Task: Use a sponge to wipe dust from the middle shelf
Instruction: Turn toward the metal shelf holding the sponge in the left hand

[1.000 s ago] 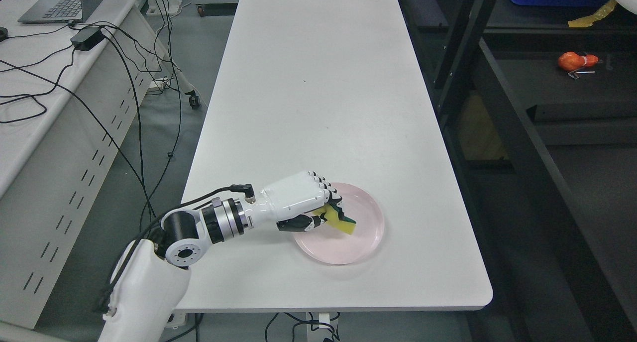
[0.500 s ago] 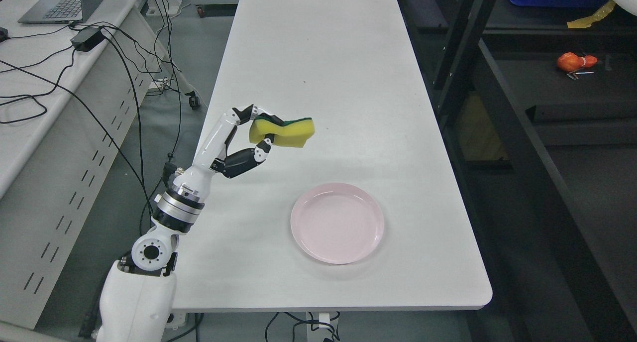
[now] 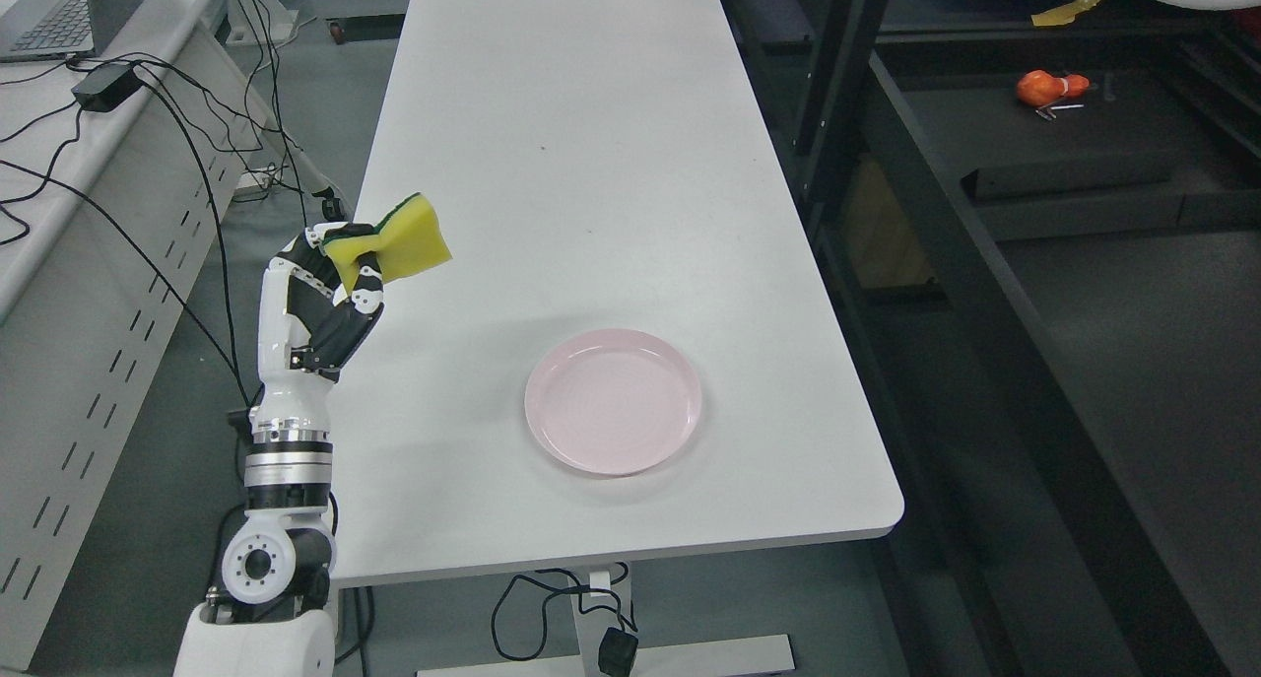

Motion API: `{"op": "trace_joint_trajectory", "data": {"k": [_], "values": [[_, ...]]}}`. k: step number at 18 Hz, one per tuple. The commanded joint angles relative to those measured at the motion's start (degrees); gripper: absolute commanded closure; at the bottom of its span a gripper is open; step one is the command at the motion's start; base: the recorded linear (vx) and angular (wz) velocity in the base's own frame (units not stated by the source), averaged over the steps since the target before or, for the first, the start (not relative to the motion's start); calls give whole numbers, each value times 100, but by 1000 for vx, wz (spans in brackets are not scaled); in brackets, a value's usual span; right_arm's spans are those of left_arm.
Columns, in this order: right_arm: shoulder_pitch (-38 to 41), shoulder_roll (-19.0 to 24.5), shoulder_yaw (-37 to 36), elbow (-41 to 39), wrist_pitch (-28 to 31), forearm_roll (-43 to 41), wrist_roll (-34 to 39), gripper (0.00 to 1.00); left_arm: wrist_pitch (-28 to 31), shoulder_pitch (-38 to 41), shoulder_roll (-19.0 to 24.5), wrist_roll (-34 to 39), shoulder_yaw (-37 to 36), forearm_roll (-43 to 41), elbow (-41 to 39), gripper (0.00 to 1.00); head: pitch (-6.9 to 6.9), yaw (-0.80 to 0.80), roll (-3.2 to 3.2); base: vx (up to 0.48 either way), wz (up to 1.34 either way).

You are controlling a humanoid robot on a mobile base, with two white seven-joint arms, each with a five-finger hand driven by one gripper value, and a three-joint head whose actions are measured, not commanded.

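left hand (image 3: 315, 298) gripping sponge (image 3: 394, 238), green side half-hidden

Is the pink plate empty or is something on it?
Empty. The pink plate shows only bare surface; the sponge is held up in the left robot hand.

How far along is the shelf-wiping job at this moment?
Done: the sponge is off the pink plate, which sits empty on the white table. In hand: the left hand grips the sponge, raised at the table's left edge. Left: carrying it to the dark shelving unit on the right and wiping; no contact with any shelf yet. The right arm is out of view.
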Motion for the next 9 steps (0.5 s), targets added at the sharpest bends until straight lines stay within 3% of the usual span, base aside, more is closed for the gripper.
{"op": "trace_joint_trajectory", "data": {"k": [1,3,9], "values": [[1,-100,-1,-100,5,0,-5,0,471,277,-13,37,677,280,-648,100,0,0,0,-181,-298],[1,-100,-1,-100,5,0,-5,0,1009,233,-13,29,853,280,-815,100,0,0,0,-178,-241],[1,-100,-1,-100,5,0,-5,0,1072,286,422,20,853,280,-921,100,0,0,0,-244,-61]]}}
